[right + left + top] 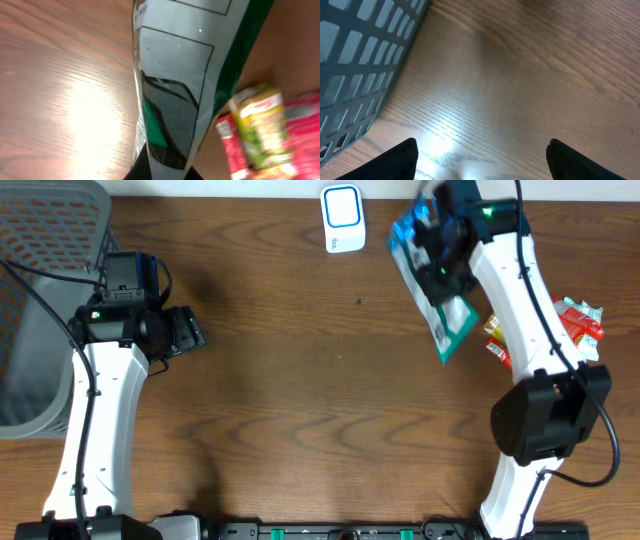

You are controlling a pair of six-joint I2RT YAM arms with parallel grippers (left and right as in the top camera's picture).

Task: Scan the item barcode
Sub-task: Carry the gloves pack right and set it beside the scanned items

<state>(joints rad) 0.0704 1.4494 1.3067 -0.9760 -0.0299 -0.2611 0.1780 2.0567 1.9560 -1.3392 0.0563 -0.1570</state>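
The item is a white, green and blue pouch [455,325], hanging tilted above the table's back right. My right gripper [440,248] is shut on its upper end. In the right wrist view the pouch [185,60] fills the middle, pinched between the dark fingertips at the right gripper [162,172]. No barcode shows on the visible faces. A white scanner with a blue frame [342,218] stands at the back edge, left of the pouch. My left gripper [190,330] hovers at the left with its fingers [400,162] wide apart over bare wood, nothing between them.
A grey mesh basket [40,290] occupies the far left, and its wall [360,60] shows close to the left gripper. Red and yellow snack packets [575,320] lie at the right edge, below the hanging pouch [265,135].
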